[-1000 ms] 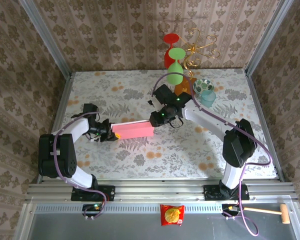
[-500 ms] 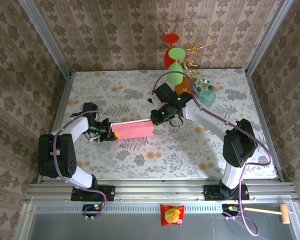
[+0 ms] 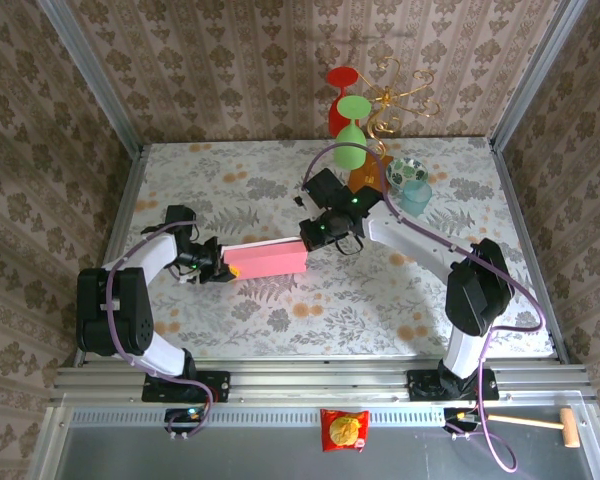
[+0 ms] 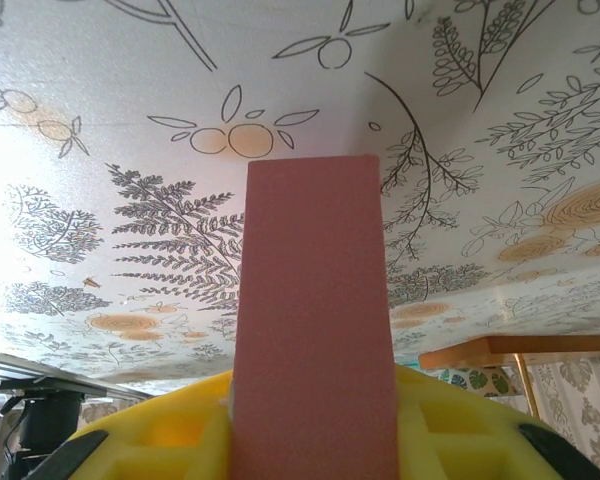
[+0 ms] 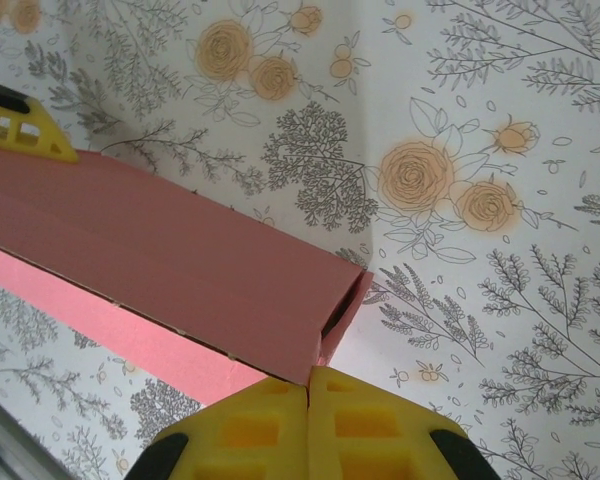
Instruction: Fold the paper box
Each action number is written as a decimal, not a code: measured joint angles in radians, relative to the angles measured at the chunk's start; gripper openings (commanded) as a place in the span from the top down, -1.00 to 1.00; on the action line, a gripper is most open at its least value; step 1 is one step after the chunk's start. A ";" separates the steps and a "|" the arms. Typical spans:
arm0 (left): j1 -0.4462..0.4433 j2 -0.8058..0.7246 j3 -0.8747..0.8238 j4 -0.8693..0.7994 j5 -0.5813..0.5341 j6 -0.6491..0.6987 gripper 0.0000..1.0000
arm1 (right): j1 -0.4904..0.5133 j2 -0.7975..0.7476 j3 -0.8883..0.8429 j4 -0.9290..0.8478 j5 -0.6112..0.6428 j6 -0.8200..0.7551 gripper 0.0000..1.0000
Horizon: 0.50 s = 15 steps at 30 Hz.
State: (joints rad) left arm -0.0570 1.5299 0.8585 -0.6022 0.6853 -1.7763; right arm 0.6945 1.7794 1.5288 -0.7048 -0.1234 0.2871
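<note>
The paper box (image 3: 266, 260) sits left of centre on the table (image 3: 380, 290), its long axis running left to right. The left fingers (image 4: 160, 440) clamp its left end. The right fingers (image 5: 250, 430) are pressed together at its right corner, and any cardboard pinched between them is hidden.

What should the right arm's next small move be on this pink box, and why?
Probably push the right gripper gently into the end of the box. It is shut right at that end's corner, where the end gapes slightly open, and the left gripper clamps the far end, so the box should hold against the push.
</note>
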 measured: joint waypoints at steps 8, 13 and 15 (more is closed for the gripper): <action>0.000 0.000 -0.002 0.002 0.000 -0.028 0.77 | 0.030 -0.004 -0.002 0.002 0.074 0.127 1.00; 0.000 -0.002 -0.013 0.013 0.002 -0.044 0.78 | 0.037 -0.004 -0.002 0.004 0.088 0.215 1.00; 0.000 -0.003 -0.014 0.015 0.003 -0.049 0.78 | 0.042 -0.004 -0.001 0.006 0.093 0.241 1.00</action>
State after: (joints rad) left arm -0.0570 1.5272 0.8440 -0.5873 0.6884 -1.8252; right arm 0.7364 1.7752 1.5276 -0.6991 -0.0299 0.5282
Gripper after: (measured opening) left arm 0.310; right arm 0.057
